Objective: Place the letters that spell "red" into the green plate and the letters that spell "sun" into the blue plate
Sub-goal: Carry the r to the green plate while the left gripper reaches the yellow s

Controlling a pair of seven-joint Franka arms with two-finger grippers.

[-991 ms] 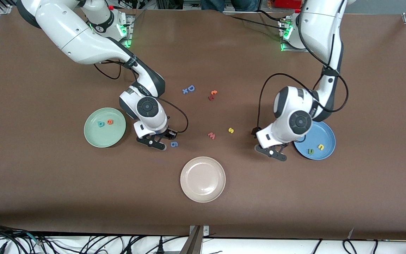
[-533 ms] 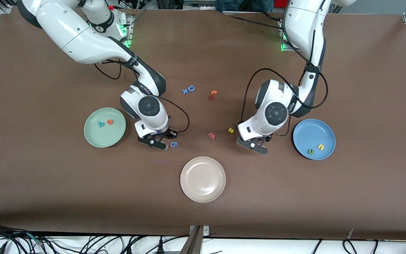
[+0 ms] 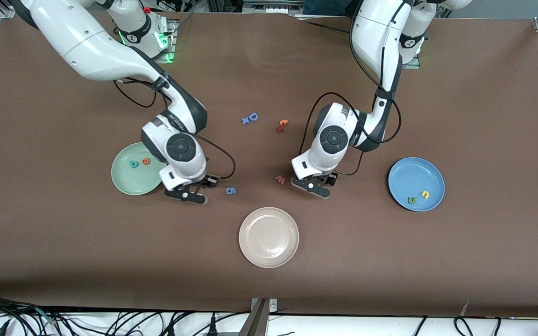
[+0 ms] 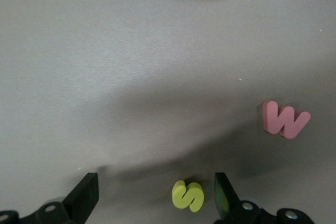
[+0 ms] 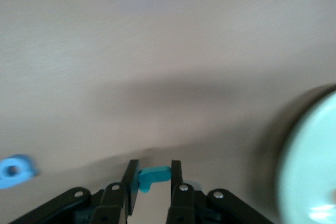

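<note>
In the front view we saw the right gripper (image 3: 193, 190) over the table just beside the green plate (image 3: 126, 179), which held the teal "d" (image 3: 133, 164) and the orange "e" (image 3: 145, 161). The left gripper (image 3: 318, 183) hung beside the pink "w" (image 3: 280, 179); the blue plate (image 3: 416, 184) held two arch letters (image 3: 417, 197).

In the left wrist view, we found the fingers (image 4: 86, 195) spread wide around the yellow "s" (image 4: 187, 195), not touching it.

In the right wrist view, the fingers (image 5: 131, 179) were clamped on the light teal "r" (image 5: 153, 176).

Even overhead light, soft shadows under arms; right wrist view motion-blurred, left wrist view sharper.
</note>
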